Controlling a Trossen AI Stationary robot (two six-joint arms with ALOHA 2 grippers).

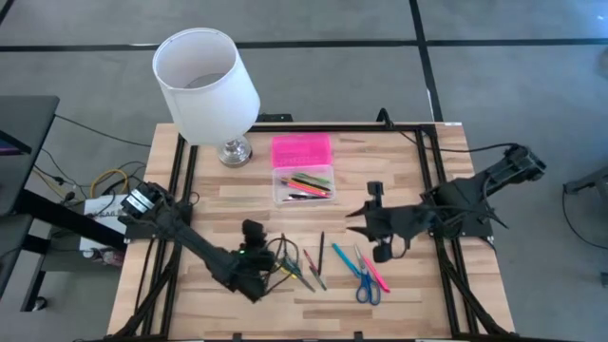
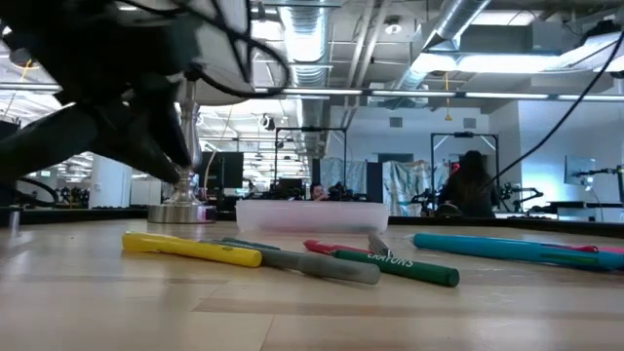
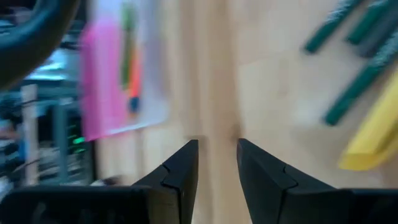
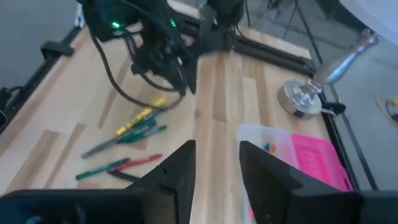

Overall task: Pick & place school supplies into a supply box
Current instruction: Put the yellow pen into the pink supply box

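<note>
Step in hand, as judged: picking next supply; supply box (image 1: 303, 184) near tabletop's far edge, pink lid flipped back, several pens already inside; loose pens (image 1: 312, 266) and blue-handled scissors (image 1: 366, 284) near front edge. Left gripper (image 1: 282, 257) hangs just beside yellow marker (image 2: 192, 249), fingers (image 3: 180, 171) narrowly apart, holding nothing; next move calls for lowering astride one pen. Right gripper (image 1: 353, 220) hovers mid-tabletop, narrow gap, empty.

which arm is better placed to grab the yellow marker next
Left, likely. Its gripper sits right beside the yellow marker, fingers apart and empty. The right gripper hangs farther off, nearer the scissors.
</note>
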